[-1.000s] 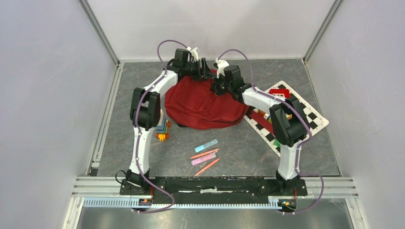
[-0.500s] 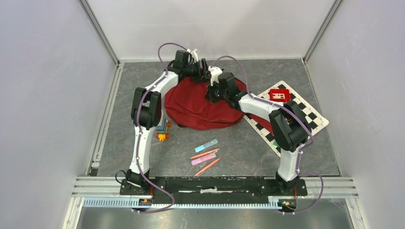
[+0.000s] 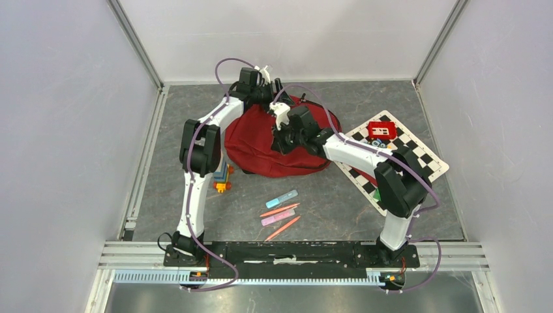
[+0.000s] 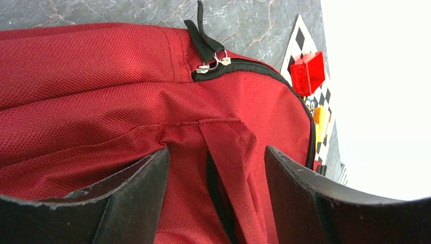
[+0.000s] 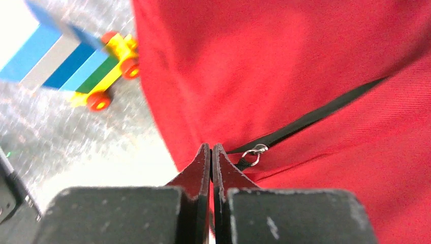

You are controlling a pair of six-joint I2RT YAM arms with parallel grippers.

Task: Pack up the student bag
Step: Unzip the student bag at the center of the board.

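Note:
The student bag (image 3: 261,147), a dark red fabric backpack, lies flat at the middle back of the table. My left gripper (image 3: 274,92) sits at its far top edge. In the left wrist view that left gripper (image 4: 217,152) is open, its fingers astride a raised fold of the student bag (image 4: 101,76); two metal zip sliders (image 4: 213,63) meet further up. My right gripper (image 3: 282,139) is over the bag's middle. In the right wrist view my right gripper (image 5: 211,147) is shut on a black zip pull (image 5: 246,161) with a metal ring, on a dark zip line across the student bag (image 5: 305,51).
A checkered board (image 3: 417,160) lies right of the bag with a small red box (image 3: 381,130) on it. A colourful toy block stack (image 3: 223,175) stands at the bag's left. Several pens and markers (image 3: 280,212) lie in front.
My right arm has moved across the bag toward the front with its gripper shut, uncovering the red box on the board. The left gripper stays at the bag's top edge.

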